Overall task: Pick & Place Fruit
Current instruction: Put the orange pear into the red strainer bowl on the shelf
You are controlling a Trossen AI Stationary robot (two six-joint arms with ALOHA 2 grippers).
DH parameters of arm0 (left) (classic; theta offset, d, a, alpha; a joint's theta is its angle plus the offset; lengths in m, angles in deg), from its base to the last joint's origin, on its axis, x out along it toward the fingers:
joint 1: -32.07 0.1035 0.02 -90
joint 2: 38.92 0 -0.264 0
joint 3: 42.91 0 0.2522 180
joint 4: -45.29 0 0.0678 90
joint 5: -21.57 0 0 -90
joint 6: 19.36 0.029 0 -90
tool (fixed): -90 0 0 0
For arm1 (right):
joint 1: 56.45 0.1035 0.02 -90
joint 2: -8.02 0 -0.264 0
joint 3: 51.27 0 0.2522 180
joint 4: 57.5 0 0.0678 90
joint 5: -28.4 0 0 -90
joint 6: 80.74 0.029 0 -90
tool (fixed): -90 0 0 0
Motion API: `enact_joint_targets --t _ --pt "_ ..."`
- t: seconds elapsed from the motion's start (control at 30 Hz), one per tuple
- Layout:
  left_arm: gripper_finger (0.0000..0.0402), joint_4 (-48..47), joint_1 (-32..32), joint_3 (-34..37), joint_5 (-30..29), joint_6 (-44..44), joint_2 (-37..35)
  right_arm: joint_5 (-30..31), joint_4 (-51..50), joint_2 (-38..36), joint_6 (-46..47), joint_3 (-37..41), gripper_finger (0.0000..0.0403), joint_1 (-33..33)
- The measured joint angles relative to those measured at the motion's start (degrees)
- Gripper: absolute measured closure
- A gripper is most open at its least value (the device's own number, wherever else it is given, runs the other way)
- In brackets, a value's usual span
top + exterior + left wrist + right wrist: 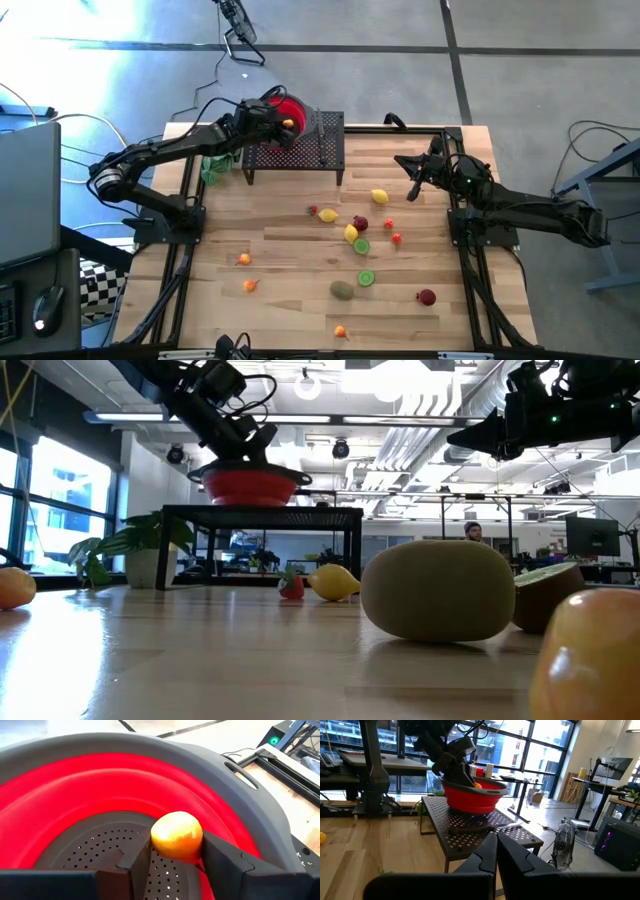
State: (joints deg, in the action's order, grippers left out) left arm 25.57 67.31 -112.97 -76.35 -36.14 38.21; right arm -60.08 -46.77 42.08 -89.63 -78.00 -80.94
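Left end effector (pixel 172 865) over red collapsible colander with grey rim (pixel 90 785), fingers either side of small orange-yellow round fruit (pixel 177 835), touching it; grip or release cannot tell. Colander sits on black perforated metal stand (pixel 300 150) at far edge of light wooden surface (pixel 280 300). Right end effector (pixel 496 851) raised above surface's right side, fingers closed, empty. Remaining toy fruits scattered on surface: yellow lemon (pixel 380 197), brown kiwi (pixel 342 290).

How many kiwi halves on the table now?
2. One kiwi half beside a yellow lemon mid-table; other kiwi half next to the brown kiwi. The rack may hide more.
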Motion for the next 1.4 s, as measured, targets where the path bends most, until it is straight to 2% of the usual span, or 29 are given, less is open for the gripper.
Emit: enact_joint_targets --t 0.17,0.3,0.87,1.4 --pt "0.0194 0.2 0.0 0.0 0.0 0.0 0.0 0.0 0.0 0.0 0.0 0.0 0.0399 0.0" --pt "0.0174 1.3 0.0 0.0 0.0 0.0 0.0 0.0 0.0 0.0 0.0 0.0 0.0399 0.0" --pt "0.0172 2.8 -1.0 0.0 1.2 1.5 -10.1 0.0 0.0 0.0 -0.2 0.0 0.0399 0.0" --pt "0.0172 2.6 -12.3 0.0 1.4 5.0 -18.3 -0.2 0.0 0.0 -0.2 0.0 0.0399 0.0"
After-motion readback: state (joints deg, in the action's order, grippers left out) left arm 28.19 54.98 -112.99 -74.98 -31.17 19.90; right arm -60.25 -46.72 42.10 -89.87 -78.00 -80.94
